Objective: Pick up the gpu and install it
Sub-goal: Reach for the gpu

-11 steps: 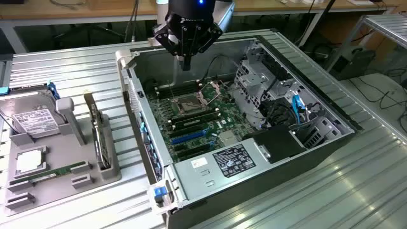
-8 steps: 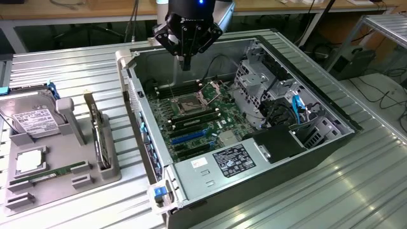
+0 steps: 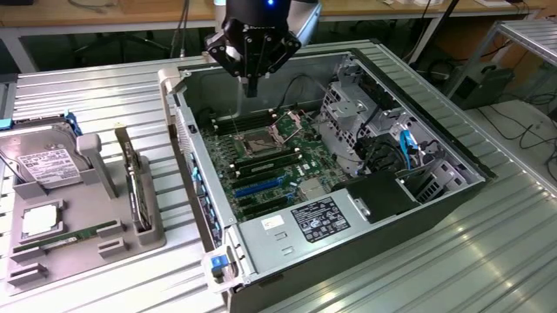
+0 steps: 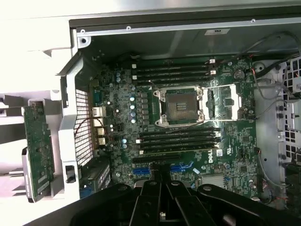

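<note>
The gpu (image 3: 132,179) stands on edge in a slot of the grey holder tray (image 3: 96,257) at the exterior view's left, outside the computer case. In the wrist view the gpu (image 4: 36,143) shows as a green board with a pale metal bracket beside the case wall. My gripper (image 3: 250,90) hangs over the far end of the open case, fingers together and pointing down, with nothing in it. In the wrist view the gripper (image 4: 158,172) hovers above the motherboard (image 4: 235,141), near the blue expansion slots (image 4: 141,171). It is well apart from the gpu.
The open case (image 3: 409,215) lies on its side on the ribbed metal table, with an empty CPU socket (image 4: 181,106) and drive cages (image 3: 357,117). The tray also holds a silver hard drive (image 3: 44,163), a green RAM stick (image 3: 74,233) and a CPU (image 3: 39,219).
</note>
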Controlling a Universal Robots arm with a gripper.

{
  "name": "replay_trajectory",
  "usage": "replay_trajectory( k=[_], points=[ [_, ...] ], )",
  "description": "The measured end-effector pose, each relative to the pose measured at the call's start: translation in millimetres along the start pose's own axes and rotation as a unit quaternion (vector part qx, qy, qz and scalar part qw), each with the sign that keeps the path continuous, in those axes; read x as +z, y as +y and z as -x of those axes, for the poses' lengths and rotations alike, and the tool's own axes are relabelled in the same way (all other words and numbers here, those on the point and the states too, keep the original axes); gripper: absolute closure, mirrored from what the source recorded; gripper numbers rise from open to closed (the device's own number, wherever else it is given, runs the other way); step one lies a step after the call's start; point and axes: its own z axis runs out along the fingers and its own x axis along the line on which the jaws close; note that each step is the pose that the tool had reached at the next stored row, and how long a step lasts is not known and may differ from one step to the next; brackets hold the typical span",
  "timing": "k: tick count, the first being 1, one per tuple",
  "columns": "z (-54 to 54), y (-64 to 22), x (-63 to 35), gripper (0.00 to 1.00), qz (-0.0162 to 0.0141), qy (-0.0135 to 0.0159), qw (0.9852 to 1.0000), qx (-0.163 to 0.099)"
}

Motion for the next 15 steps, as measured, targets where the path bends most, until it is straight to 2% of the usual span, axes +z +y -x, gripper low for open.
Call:
replay_trajectory(
  k=[3,7,9,12,14,15],
  points=[
    [-17.1,-2.7,-0.5,0.89,0.0,0.0,1.0,0.0],
    [-48.7,-7.8,-1.5,0.89,0.0,0.0,1.0,0.0],
    [-56.9,-9.3,-1.7,0.89,0.0,0.0,1.0,0.0],
    [-86.1,-15.5,-2.6,0.89,0.0,0.0,1.0,0.0],
    [-97.8,-18.7,-2.3,0.89,0.0,0.0,1.0,0.0],
    [-108.2,-22.2,-1.0,0.89,0.0,0.0,1.0,0.0]
  ],
)
